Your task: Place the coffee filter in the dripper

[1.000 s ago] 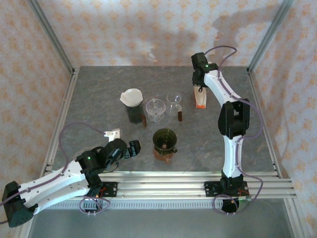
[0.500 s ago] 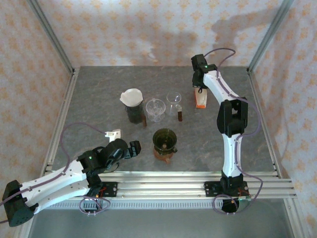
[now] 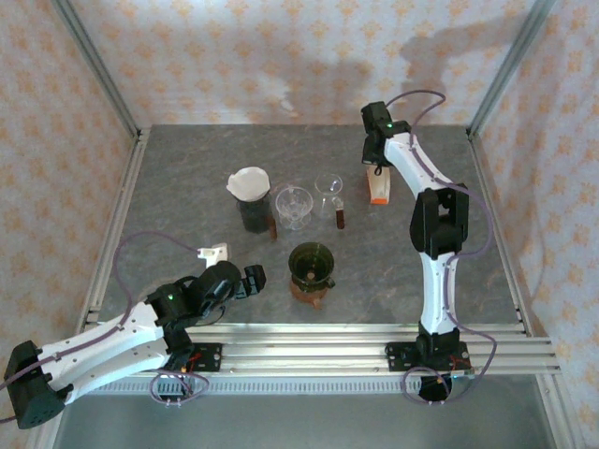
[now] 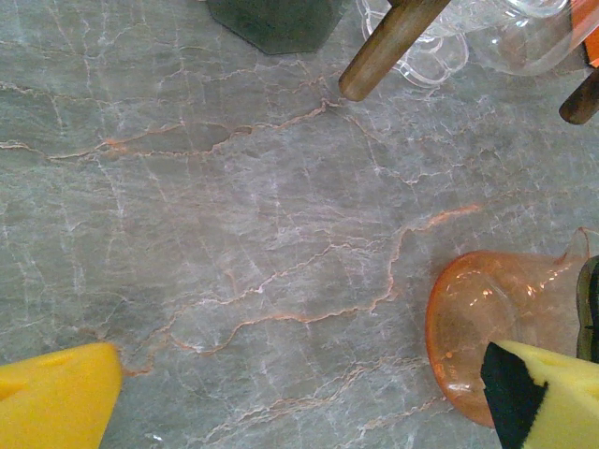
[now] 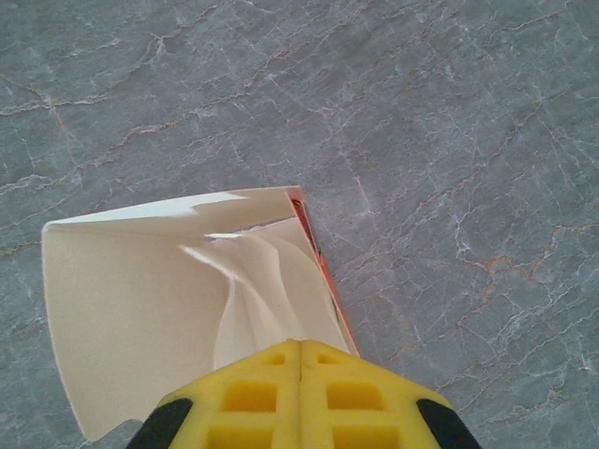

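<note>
Filter, white and creased, stands in its orange box toward the far right of the table, pinched between the right gripper's pads, which are pressed tight together. The left gripper hangs wide open and empty near the front, just beside the orange carafe bearing the green dripper.

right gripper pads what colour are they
The pads are yellow, clearest in the right wrist view.
</note>
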{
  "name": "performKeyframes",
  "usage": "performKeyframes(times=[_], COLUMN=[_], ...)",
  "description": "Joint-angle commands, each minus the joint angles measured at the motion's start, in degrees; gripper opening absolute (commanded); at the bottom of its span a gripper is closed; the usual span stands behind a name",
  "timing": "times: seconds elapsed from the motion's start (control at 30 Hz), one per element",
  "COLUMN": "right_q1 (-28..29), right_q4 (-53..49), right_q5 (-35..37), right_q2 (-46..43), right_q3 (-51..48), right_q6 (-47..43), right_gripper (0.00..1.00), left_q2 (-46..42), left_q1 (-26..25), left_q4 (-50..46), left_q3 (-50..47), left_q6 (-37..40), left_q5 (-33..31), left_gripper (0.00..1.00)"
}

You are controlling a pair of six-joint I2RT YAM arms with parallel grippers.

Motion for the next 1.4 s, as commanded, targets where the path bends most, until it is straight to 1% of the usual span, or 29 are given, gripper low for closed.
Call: performKeyframes(times=[0.0, 0.4, 0.57, 0.8, 0.93, 1.1, 1.23, 1.37], right_q1=[-0.29, -0.31, -0.29, 0.86, 4.11, 9.29, 15.93, 24.04], right_q4=[0.79, 4.12, 5.45, 6.44, 6.51, 5.67, 1.41, -5.04], right_q5=[0.33, 0.75, 1.49, -1.04, -1.94, -6.68, -11.17, -14.93], right_q2=[-5.26, -14.57, -20.66, -31.24, -40.22, -54.6, -65.93, -71.3], right_q3=[-1.02, -9.25, -12.62, -19.09, -25.68, -36.05, -41.91, -43.19], right_q6=[0.41, 1.25, 1.51, 2.35, 3.42, 6.54, 8.57, 11.55], right_gripper=[0.0, 0.0, 0.0, 0.0, 0.0, 0.0, 0.0, 0.0], left_q2=[0.16, 0.43, 0.43, 0.42, 0.42, -0.01, -0.75, -1.2], left_q1=[0.42, 0.38, 0.42, 0.41, 0.39, 0.45, 0.47, 0.5], left_q4=[1.53, 2.45, 2.35, 2.8, 2.44, 1.31, 0.39, 0.09], left_q3=[-1.09, -1.48, -1.31, -1.22, -0.48, 0.49, 0.71, 0.79], left_q6=[0.07, -0.03, 0.06, -0.21, -0.06, 0.18, 0.18, 0.3], left_q5=[0.07, 0.78, 1.07, 1.59, 1.7, 2.06, 1.94, 1.79], left_gripper=[1.0, 1.0, 1.0, 1.0, 1.0, 1.0, 1.0, 1.0])
